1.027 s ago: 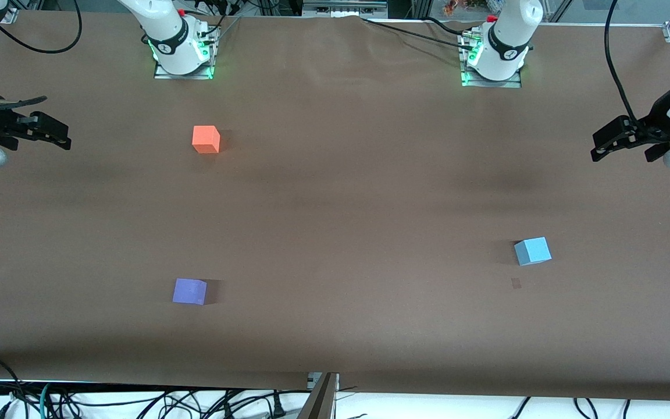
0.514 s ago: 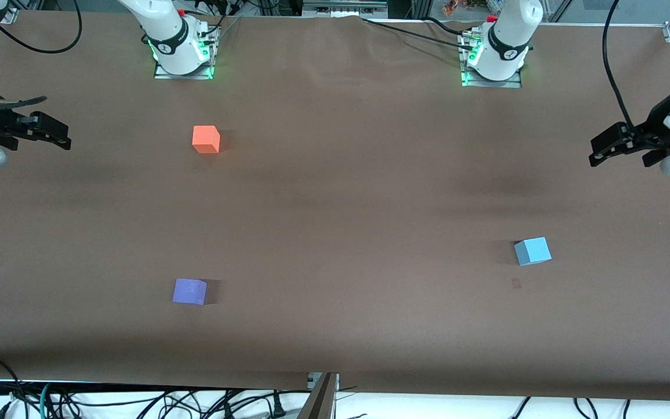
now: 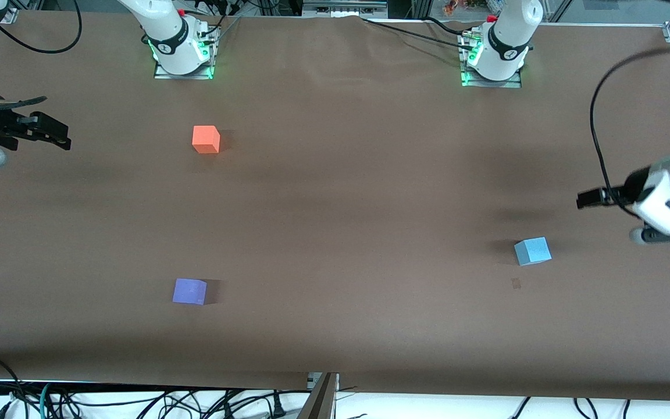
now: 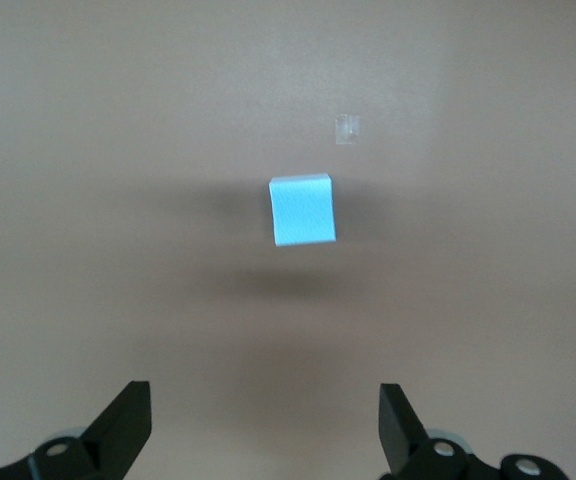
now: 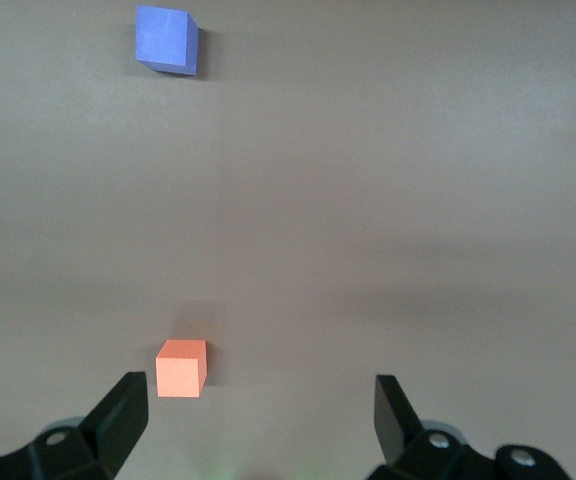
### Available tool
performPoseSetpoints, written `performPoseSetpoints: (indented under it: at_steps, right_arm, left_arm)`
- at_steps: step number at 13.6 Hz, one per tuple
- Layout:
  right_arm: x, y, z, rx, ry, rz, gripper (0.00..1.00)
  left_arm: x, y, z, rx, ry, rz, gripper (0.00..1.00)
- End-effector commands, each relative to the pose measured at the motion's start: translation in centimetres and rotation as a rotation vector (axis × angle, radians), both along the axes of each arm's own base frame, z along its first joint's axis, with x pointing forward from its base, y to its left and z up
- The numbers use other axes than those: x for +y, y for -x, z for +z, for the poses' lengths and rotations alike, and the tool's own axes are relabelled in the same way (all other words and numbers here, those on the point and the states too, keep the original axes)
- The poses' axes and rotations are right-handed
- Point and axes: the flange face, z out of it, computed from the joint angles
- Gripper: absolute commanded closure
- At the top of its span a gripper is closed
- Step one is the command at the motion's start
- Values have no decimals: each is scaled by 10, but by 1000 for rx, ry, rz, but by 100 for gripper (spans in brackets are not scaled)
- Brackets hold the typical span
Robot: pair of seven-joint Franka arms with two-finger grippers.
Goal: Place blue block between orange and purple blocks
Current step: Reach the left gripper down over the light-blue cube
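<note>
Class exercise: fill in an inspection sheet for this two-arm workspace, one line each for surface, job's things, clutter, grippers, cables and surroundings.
Surface: brown table cover.
Job's things: blue block toward the left arm's end; orange block and purple block toward the right arm's end, purple nearer the front camera.
Clutter: small scrap by the blue block.
Grippers: left gripper open, over the table close to the blue block; right gripper open, waiting.
Cables: bundles below the table's near edge.
Surroundings: two other white robot arms at the table's far edge.
</note>
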Motion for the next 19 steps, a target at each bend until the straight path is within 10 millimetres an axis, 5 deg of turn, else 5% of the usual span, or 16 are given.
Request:
performPoseSetpoints:
  at_steps: [1,3,5,8,9,11,19]
  right_arm:
    - [-2,-2,5,-8,-7,7,0]
    - [-2,-2,5,-8,-7,7,0]
    - [-3,-2,5,-8,-7,6,0]
    - [-3,-2,5,-8,-7,6,0]
    - [-2,-2,5,-9,-7,7,0]
    - [-3,-2,5,-9,-7,6,0]
    - [0,-2,5,-9,-7,10,0]
  left_arm:
    - [35,-19,-80,-13,108,-14,0]
    - [23,-29,-135,17,104,22,0]
    - [9,-32,-166,45,81,112,0]
    - [-11,-34,-194,55,43,170,0]
    - [-32,-33,-205,30,14,155,0]
    - [-33,-24,-225,-25,-44,139,0]
    - [-25,-25,-224,-50,-45,117,0]
